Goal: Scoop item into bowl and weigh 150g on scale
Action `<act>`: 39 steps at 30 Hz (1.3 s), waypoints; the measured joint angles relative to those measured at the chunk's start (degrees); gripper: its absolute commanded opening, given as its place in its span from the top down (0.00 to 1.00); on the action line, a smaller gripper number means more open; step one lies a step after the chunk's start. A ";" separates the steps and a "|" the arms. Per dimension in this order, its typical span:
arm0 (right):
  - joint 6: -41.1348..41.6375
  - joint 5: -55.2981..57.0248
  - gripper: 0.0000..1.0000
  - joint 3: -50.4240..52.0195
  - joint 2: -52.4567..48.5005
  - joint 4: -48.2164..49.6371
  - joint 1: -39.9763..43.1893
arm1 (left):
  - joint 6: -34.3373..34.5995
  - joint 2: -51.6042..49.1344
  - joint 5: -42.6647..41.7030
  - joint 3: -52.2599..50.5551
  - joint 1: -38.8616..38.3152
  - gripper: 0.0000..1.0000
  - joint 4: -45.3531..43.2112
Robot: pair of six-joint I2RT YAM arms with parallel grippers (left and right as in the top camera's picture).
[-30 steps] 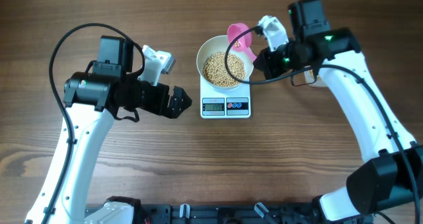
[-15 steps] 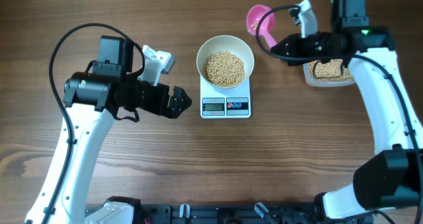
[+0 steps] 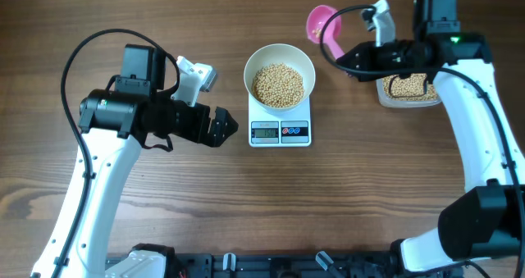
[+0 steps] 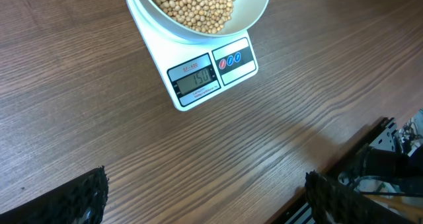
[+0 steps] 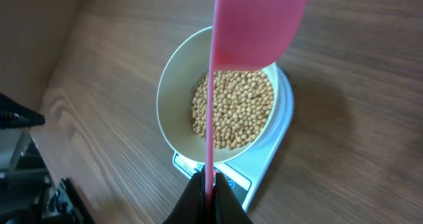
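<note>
Tan beans point(image 3: 277, 85) fill the white bowl point(image 3: 254, 65), which sits on the scale point(image 3: 280, 132). In the left wrist view the display point(image 4: 193, 77) seems to read 150, so the weighing looks about done.

The risk now, as I judge it, is spoiling that reading. The pink scoop point(image 3: 322, 24) hangs behind and to the right of the scale, and a few beans seem to lie in its cup. If it tips or swings over the bowl, they could drop in and push the weight over. A bump to the bowl's rim would shift it on the scale. The safer path leads to the tub point(image 3: 408, 89), right of the scale and partly hidden under the arm.

The right gripper point(image 3: 346, 61) is clamped tight on the scoop's handle, its arm reaching in from the right with the wrist turned toward the scale. The left gripper point(image 3: 220, 129) stands just left of the scale, jaws spread fully and holding nothing, its forearm bent in from the left. A careless sweep there could knock the scale.
</note>
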State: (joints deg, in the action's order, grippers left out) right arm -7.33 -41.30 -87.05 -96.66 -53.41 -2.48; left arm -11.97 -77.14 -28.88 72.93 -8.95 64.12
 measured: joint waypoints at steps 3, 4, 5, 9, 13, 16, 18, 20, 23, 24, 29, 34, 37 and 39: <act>-0.22 0.83 0.96 0.00 0.00 -0.31 -1.86 | 0.00 0.00 0.00 0.00 0.00 0.00 0.00; -0.22 0.90 0.96 0.00 0.00 -0.31 -2.49 | 0.00 0.00 0.00 0.00 0.00 0.00 0.00; -0.22 0.90 0.96 0.00 0.00 -0.31 -2.82 | 0.00 0.00 0.00 0.00 0.00 0.00 0.00; 0.07 0.85 0.96 0.00 0.00 0.55 -2.95 | 0.00 0.00 0.00 0.00 0.00 0.00 0.00; 0.70 0.02 0.96 0.00 0.00 2.36 -2.16 | 0.00 0.00 0.02 0.00 0.00 0.00 0.00; 1.09 -1.16 0.96 0.00 0.00 2.71 -0.94 | 0.00 0.00 0.00 0.00 0.00 0.00 0.00; 1.62 -1.51 0.96 0.00 0.00 2.71 0.13 | 0.00 0.00 0.00 0.00 0.00 0.00 0.00; 2.16 -1.99 0.96 0.00 0.00 2.69 1.64 | 0.00 0.00 0.00 0.00 0.00 0.00 0.00; 2.23 -1.99 0.96 0.00 0.00 1.99 4.96 | 0.00 0.00 0.00 0.00 0.00 0.00 0.00; 2.36 -1.90 0.96 0.00 0.00 1.20 6.21 | -0.02 0.00 0.00 0.00 0.00 0.00 0.00; 1.55 1.57 0.96 0.00 0.00 -4.68 11.98 | 0.00 0.00 0.00 0.00 0.00 0.00 0.02; -0.02 3.21 0.96 0.00 0.00 -6.95 16.24 | 0.00 0.00 0.00 0.00 0.00 0.00 0.00; -0.37 3.65 0.96 0.00 0.00 -7.13 18.08 | 0.00 0.00 0.00 0.00 0.00 0.00 0.00; -0.44 3.67 0.96 0.00 0.00 -7.26 18.62 | 0.00 0.00 0.00 0.00 0.00 0.00 0.00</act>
State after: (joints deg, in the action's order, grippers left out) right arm -7.77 -37.63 -87.05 -96.66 -60.66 16.14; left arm -11.97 -77.14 -28.88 72.93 -8.95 64.12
